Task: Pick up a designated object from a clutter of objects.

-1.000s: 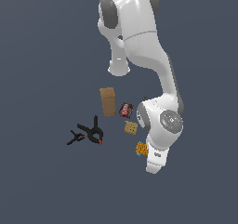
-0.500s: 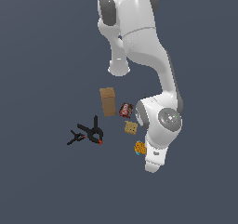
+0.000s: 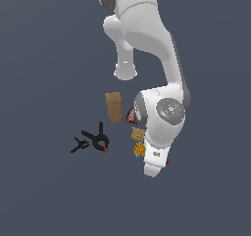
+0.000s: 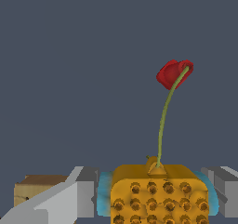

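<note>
We see the white Panda arm (image 3: 147, 44) bent low over the dark grey desk (image 3: 44, 59), its wrist housing filling the lower centre-right of the exterior view. The pincer (image 4: 158, 190) sits at the bottom edge of the wrist view, its two grey fingers (image 4: 79, 193) standing on either side of the orange-yellow bumpy block (image 4: 158, 190). The block lies directly between them, its bluish bits showing at both flanks just beside the finger faces. We cannot tell whether the fingers actually press on the block or stand a hair apart from it, so the pincer's state stays unsettled: spread wide enough to straddle the block, contact unclear.

From the top of the block a thin greenish cord (image 4: 163, 121) rises toward the upper right of the wrist view and ends in a small red piece (image 4: 174, 73).

In the exterior view, the block (image 3: 139, 150) peeks out at the left edge of the arm's lowest link, slightly below frame centre. Just above it lies the tan square tile (image 3: 138, 134), and above that the red-dark packet (image 3: 131, 116), partly hidden by the wrist. The tall brown box (image 3: 113, 106) stands upright just left of the packet. Well apart, toward the left of centre, we see the black clamps (image 3: 95, 139) with red tips lying splayed on the desk.
</note>
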You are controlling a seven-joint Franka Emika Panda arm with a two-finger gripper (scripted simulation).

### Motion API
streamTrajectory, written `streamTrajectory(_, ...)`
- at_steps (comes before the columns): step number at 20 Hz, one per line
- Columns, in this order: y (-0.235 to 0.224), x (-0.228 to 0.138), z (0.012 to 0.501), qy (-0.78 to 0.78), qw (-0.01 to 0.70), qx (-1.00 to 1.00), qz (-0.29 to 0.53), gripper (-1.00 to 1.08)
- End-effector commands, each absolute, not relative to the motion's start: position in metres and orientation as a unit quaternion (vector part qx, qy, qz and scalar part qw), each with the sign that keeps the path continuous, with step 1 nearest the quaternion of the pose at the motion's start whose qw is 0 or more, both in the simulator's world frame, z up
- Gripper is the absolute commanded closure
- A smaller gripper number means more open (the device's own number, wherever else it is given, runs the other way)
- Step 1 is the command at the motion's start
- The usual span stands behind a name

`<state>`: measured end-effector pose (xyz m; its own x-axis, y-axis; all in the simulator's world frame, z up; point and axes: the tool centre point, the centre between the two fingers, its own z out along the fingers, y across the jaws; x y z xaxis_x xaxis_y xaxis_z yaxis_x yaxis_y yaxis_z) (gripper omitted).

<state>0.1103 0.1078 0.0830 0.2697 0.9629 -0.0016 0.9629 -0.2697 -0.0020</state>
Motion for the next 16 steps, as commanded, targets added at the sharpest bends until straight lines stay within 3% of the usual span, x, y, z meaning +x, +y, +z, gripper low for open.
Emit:
streamTrajectory(1,0.092,0.108,0.107,-0.604,0.000,-0.797,0.000,1.08)
streamTrajectory(16,-0.011,0.095,0.265,-0.605,0.000,-0.797,0.000,1.08)
